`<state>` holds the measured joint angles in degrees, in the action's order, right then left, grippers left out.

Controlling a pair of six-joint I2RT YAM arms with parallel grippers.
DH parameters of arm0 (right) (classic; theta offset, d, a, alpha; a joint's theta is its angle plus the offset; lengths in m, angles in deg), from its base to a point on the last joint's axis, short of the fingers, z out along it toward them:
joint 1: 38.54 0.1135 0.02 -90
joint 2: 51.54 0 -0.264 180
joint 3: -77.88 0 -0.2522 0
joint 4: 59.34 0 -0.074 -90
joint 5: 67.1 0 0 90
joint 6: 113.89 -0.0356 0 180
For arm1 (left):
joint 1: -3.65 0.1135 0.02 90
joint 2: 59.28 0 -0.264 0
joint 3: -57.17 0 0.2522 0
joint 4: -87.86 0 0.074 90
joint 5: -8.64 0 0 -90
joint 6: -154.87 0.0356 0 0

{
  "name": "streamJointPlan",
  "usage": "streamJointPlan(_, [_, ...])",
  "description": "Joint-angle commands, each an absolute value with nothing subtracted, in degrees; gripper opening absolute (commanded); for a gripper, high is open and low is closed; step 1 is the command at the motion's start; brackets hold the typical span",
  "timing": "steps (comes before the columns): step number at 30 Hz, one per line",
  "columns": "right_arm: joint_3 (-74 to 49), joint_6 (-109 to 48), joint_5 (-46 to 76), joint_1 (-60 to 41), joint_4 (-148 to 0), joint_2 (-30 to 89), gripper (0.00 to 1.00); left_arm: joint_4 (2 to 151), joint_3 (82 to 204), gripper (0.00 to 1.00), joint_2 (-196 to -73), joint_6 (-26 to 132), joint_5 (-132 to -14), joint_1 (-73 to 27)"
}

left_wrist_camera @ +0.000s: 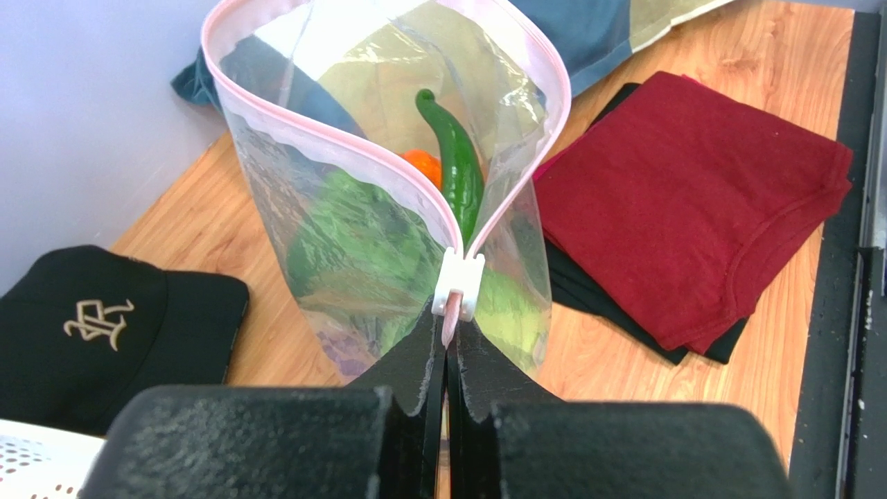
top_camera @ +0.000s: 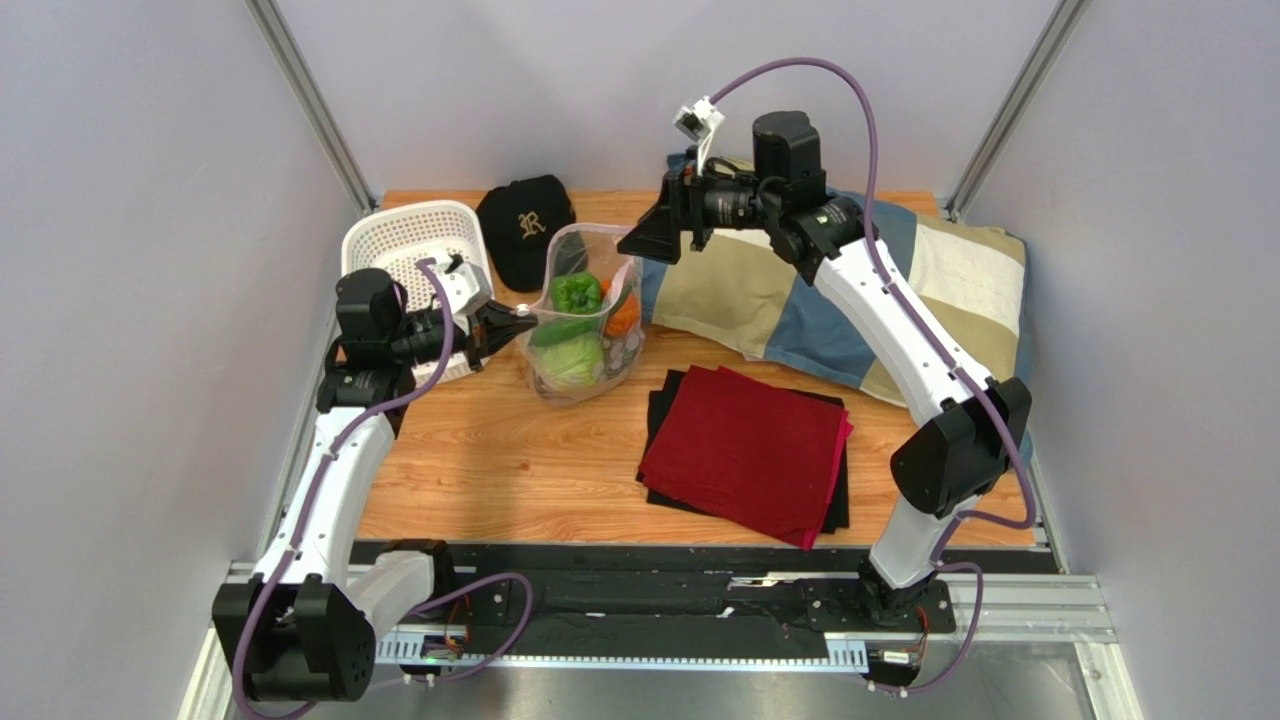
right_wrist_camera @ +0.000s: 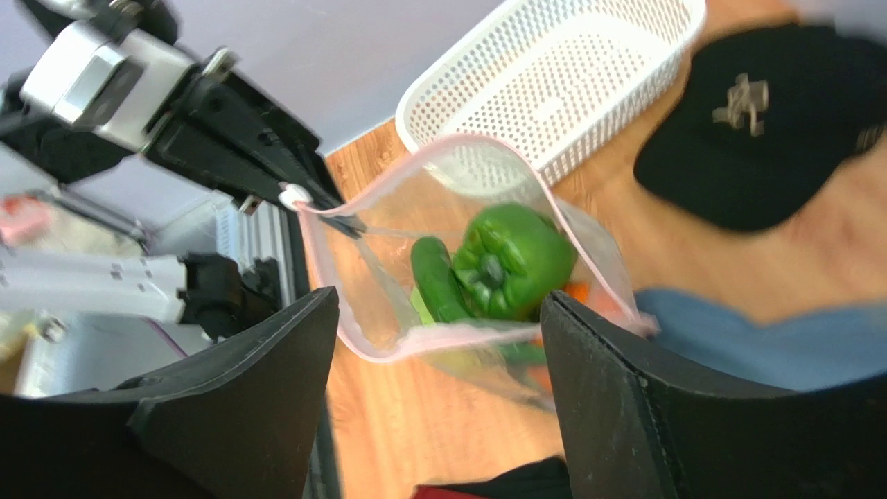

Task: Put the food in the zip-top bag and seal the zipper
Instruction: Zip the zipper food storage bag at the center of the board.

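Bag (top_camera: 579,315): clear, upright, mouth agape, toward the surface's (top_camera: 496,465) far-left corner, just beside basket (top_camera: 409,240) and cap (top_camera: 526,225). Contents: green peppers (right_wrist_camera: 510,260), cabbage (top_camera: 568,360), orange pumpkin (top_camera: 624,317). Zipper (left_wrist_camera: 312,140): pink-white, unsealed, one end pinched by left gripper (left_wrist_camera: 448,348), clenched just below the white slider (left_wrist_camera: 459,283). Right gripper (right_wrist_camera: 439,301): released, jaws spread wide, hovering above the bag's mouth. Red cloth (top_camera: 747,450) near the middle; patchwork cloth (top_camera: 857,285) at far-right corner.

Clear zip-top bag (left_wrist_camera: 281,208) stands upright, zipper (left_wrist_camera: 312,130) open, food (right_wrist_camera: 510,260) inside.
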<state>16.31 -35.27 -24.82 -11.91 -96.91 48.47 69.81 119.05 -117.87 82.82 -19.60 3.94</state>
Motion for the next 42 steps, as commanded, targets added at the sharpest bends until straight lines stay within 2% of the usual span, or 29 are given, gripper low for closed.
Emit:
streamJointPlan(1, [20.7,-9.4,-28.2,-6.5,-102.2,45.1,0.75,66.4,122.5,0.0,-116.5,89.7,-16.1,3.8])
streamJointPlan(4, [23.2,0.8,-28.6,-2.1,-107.1,46.2,0.72,66.3,122.5,0.0,-115.8,89.9,-16.4,1.9])
streamJointPlan(9, [23.5,9.1,-27.7,3.7,-109.4,46.8,0.7,64.0,122.4,0.0,-114.0,91.7,-16.9,1.3])
streamJointPlan(21, [23.8,18.5,-24.3,9.4,-110.3,49.5,0.49,62.7,121.9,0.0,-112.4,92.8,-16.8,0.8])
streamJointPlan(42, [26.9,20.4,-20.2,12.2,-111.3,53.1,0.43,59.6,122.1,0.0,-111.8,97.0,-17.1,0.2])
